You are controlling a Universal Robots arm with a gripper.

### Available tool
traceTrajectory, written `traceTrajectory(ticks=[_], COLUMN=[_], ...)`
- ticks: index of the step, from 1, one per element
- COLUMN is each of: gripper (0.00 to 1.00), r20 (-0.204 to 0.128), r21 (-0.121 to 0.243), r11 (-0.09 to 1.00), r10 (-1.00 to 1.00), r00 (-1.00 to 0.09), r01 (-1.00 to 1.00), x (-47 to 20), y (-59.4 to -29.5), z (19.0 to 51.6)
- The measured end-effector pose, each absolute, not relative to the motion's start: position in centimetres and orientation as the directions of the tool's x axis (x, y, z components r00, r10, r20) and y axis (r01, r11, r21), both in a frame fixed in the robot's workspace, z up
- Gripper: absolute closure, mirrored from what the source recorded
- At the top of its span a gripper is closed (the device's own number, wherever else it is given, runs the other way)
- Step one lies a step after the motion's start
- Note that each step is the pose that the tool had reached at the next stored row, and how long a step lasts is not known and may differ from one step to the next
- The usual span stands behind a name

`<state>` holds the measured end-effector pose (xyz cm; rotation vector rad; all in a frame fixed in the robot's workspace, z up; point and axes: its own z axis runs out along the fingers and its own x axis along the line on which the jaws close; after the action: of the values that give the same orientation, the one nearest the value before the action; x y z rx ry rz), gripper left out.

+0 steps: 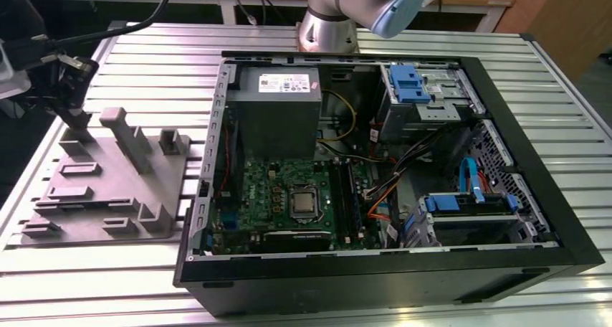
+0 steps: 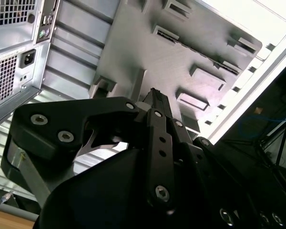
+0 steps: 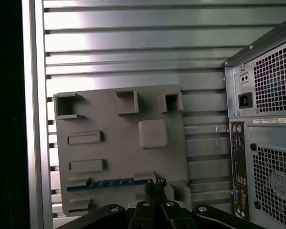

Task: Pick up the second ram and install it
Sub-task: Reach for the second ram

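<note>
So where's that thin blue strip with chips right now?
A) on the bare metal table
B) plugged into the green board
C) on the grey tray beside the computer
C: in the first wrist view the second ram lies on the grey tray, outside the computer case, with the end effector near one end.

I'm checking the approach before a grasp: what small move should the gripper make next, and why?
Probably slide the gripper along the second ram toward its middle. In the first wrist view the strip lies in a slot of the gray fixture, and the gripper lines up with one end of it rather than its centre.
</note>
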<state>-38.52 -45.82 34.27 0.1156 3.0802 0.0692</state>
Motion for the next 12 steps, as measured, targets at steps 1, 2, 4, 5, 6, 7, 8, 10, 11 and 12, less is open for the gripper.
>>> traceTrajectory(ticks=[1, 2, 4, 5, 6, 7, 8, 10, 11, 12], gripper=[0.9, 0.9, 0.9, 0.9, 0.9, 0.9, 0.9, 0.9, 0.9, 0.9], r20=[-0.057, -0.057, -0.057, -0.057, -0.057, -0.057, -0.057, -0.057, -0.057, -0.057], r21=[0.047, 0.047, 0.047, 0.047, 0.047, 0.047, 0.047, 0.047, 0.047, 0.047], r11=[0.996, 0.996, 0.996, 0.996, 0.996, 0.996, 0.996, 0.996, 0.996, 0.996], r10=[0.076, 0.076, 0.076, 0.076, 0.076, 0.076, 0.076, 0.076, 0.076, 0.076], r00=[-0.995, -0.995, -0.995, -0.995, -0.995, -0.995, -0.995, -0.995, -0.995, -0.995], r01=[0.074, 0.074, 0.074, 0.074, 0.074, 0.073, 0.074, 0.074, 0.074, 0.074], x=[-38.6, -38.7, -39.0, -39.0, -39.1, -39.2, -39.2, -39.4, -39.5, -39.6], y=[-45.9, -46.0, -46.1, -46.2, -46.2, -46.3, -46.3, -46.4, -46.4, -46.5], z=[34.2, 34.0, 33.8, 33.6, 33.5, 33.3, 33.2, 32.9, 32.7, 32.6])
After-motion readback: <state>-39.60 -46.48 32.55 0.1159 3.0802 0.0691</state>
